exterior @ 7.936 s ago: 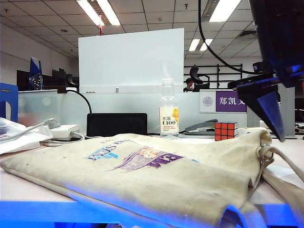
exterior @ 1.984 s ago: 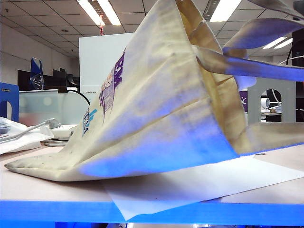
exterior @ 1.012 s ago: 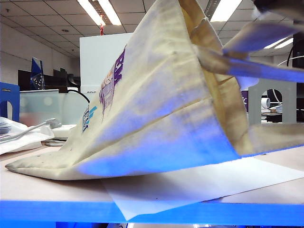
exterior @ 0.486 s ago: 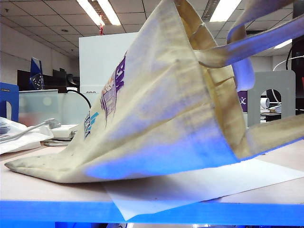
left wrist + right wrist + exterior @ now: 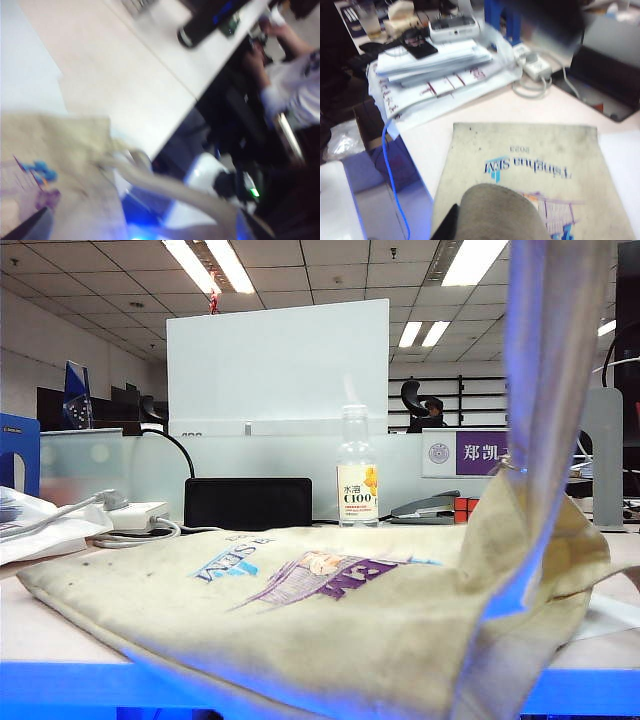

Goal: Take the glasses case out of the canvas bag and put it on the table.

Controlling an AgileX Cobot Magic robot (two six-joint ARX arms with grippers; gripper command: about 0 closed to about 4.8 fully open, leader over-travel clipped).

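1. The canvas bag lies flat and slack on the pale surface, close to its bright blue front edge. It is coarse beige cloth, softly creased and speckled with small dark marks.
2. A blue and purple printed logo faces up on the bag's broad side, with blue lettering beside a purple line drawing.
3. One long flat strap rises steeply from the bag's right end and runs out of the top of the exterior view.
4. The glasses case shows in no view, so I cannot tell where it is.
5. The right hand hangs above the bag's printed side. A rounded fold of beige strap covers most of it, and its jaws are clamped together on that strap.
6. The left hand is over the bag's strap end near the surface's edge. Its dark fingertips stand wide apart, with a loose strap running between them; the picture is blurred.
7. Behind the bag stand a clear plastic bottle with a yellow label and a flat black box.
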